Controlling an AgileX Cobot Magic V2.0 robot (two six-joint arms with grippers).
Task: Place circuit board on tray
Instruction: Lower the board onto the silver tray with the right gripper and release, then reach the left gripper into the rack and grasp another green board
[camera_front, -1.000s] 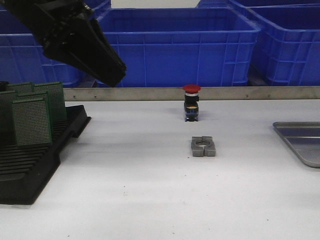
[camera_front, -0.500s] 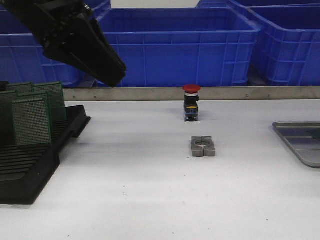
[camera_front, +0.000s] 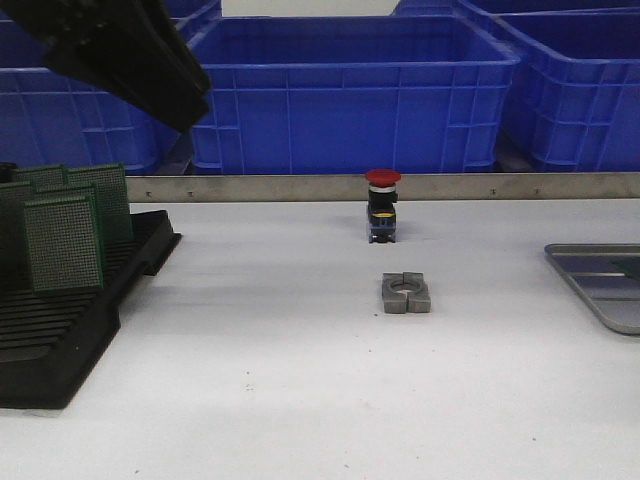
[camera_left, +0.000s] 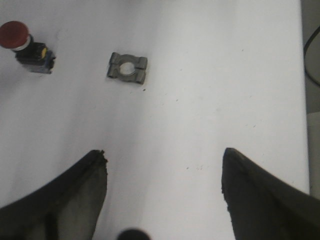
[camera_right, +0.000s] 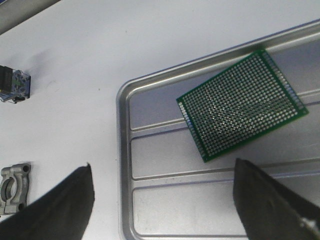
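A green perforated circuit board (camera_right: 242, 105) lies flat and askew in the grey ribbed tray (camera_right: 145, 165), touching neither finger. My right gripper (camera_right: 162, 166) hovers open and empty above the tray's near corner. In the front view only the tray's left end (camera_front: 590, 285) shows at the right edge, and the right gripper is out of view. My left gripper (camera_left: 162, 154) is open and empty, high over bare white table; it shows in the front view (camera_front: 180, 95) at the top left. Several more green boards (camera_front: 65, 240) stand upright in a black slotted rack (camera_front: 60, 340).
A red-capped push button (camera_front: 383, 205) stands mid-table, and a grey metal clamp block (camera_front: 406, 293) lies just in front of it; both show in the left wrist view, button (camera_left: 22, 45) and clamp (camera_left: 127, 68). Blue plastic bins (camera_front: 350, 90) line the back behind a metal rail.
My left arm has drawn back up and to the left in the front view. The button, clamp, rack and tray have not moved.
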